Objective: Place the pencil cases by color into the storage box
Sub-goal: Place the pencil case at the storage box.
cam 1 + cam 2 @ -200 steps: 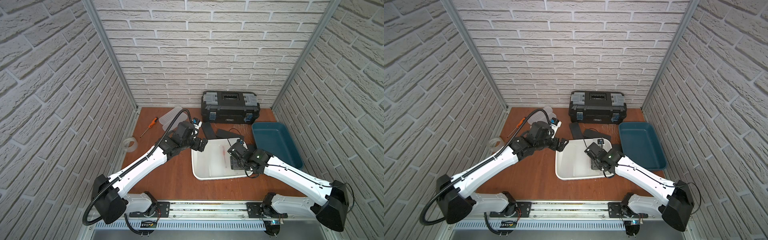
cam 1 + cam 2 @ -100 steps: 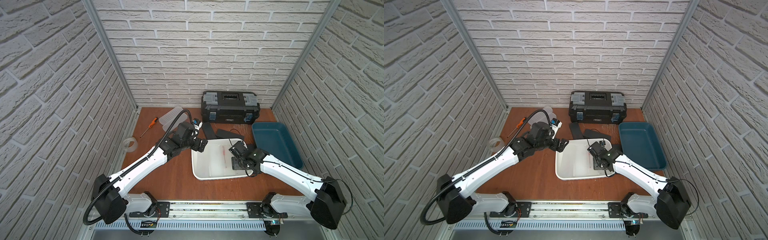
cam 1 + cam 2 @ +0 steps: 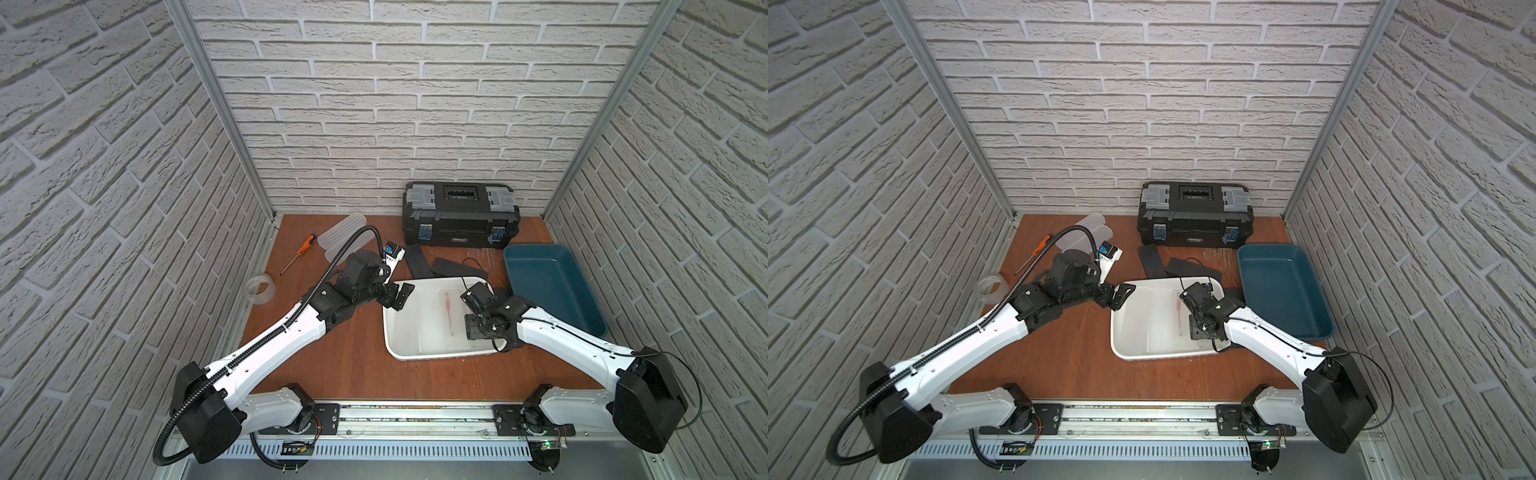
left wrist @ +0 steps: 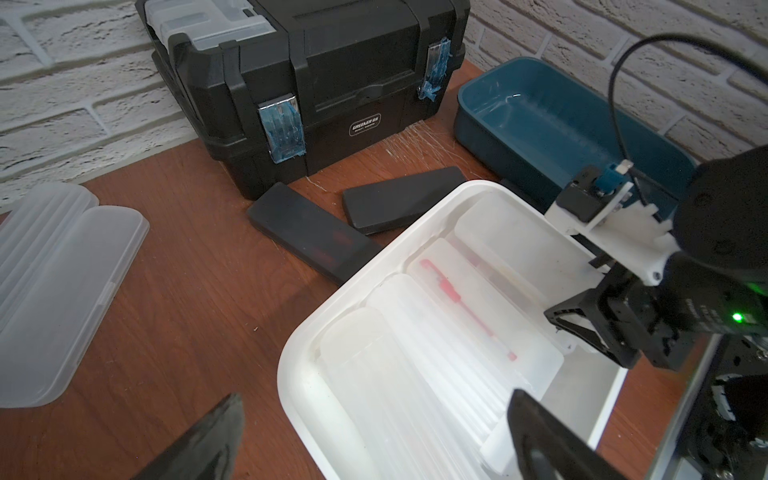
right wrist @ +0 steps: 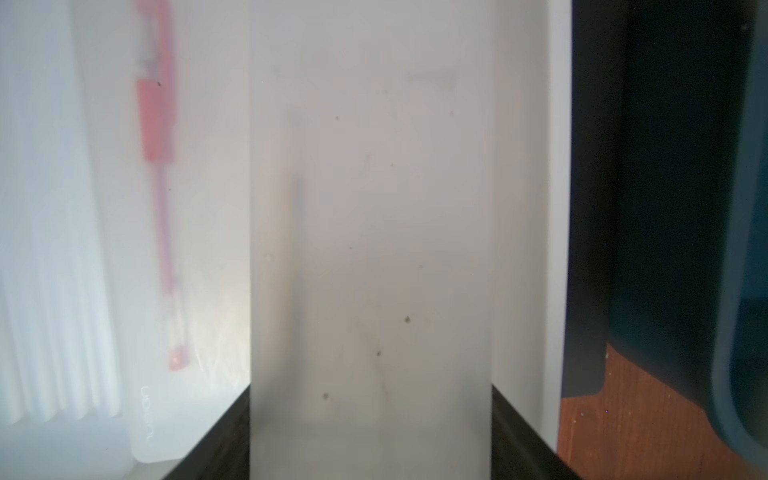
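Several frosted white pencil cases lie side by side in the white storage box (image 3: 436, 356) (image 4: 291, 357). One of them, a frosted case (image 4: 469, 307) (image 5: 166, 208), has a red pen inside. My right gripper (image 3: 478, 330) (image 5: 370, 436) is shut on the near end of the frosted pencil case (image 5: 370, 228) (image 4: 511, 241) closest to the box's right wall. My left gripper (image 3: 400, 296) (image 4: 374, 440) hangs open over the box's far left corner, holding nothing. Two black pencil cases (image 3: 417, 259) (image 4: 309, 237) (image 4: 405, 199) lie on the table behind the box. More frosted cases (image 3: 345, 235) (image 4: 62, 291) rest at the far left.
A teal box (image 3: 552, 286) (image 4: 552, 120) stands to the right of the white one. A black toolbox (image 3: 460, 216) sits against the back wall. An orange-handled screwdriver (image 3: 301, 249) and a clear tape roll (image 3: 261, 286) lie at the left.
The right arm has shifted slightly while its gripper stays shut on the frosted case in the white box. The left arm has hardly moved.
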Controlling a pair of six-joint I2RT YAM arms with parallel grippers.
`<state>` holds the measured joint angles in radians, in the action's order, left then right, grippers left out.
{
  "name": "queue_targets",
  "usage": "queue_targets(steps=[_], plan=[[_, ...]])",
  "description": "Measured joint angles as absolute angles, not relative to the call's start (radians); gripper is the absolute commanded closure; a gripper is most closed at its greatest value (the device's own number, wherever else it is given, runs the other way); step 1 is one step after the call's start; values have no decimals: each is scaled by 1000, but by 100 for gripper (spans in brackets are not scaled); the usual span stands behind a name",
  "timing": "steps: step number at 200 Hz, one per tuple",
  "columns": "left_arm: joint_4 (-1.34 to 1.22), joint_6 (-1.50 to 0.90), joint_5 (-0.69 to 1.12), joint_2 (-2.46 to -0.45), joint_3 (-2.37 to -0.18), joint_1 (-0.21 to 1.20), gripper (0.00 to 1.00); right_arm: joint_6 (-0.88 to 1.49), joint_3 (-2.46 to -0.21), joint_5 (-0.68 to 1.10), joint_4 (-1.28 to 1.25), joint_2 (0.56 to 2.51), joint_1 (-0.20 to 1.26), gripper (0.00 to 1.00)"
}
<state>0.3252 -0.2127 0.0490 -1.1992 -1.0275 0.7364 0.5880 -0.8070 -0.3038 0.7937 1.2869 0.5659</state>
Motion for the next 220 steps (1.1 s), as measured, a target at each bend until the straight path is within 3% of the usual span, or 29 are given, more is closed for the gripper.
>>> queue_targets(steps=[134, 220], plan=[[323, -210, 33, -1200, -1018, 736, 2, 506, -815, -215, 735, 1393, 473, 29], [404, -213, -37, -1218, -1092, 736, 2, 488, -815, -196, 743, 1388, 442, 12]])
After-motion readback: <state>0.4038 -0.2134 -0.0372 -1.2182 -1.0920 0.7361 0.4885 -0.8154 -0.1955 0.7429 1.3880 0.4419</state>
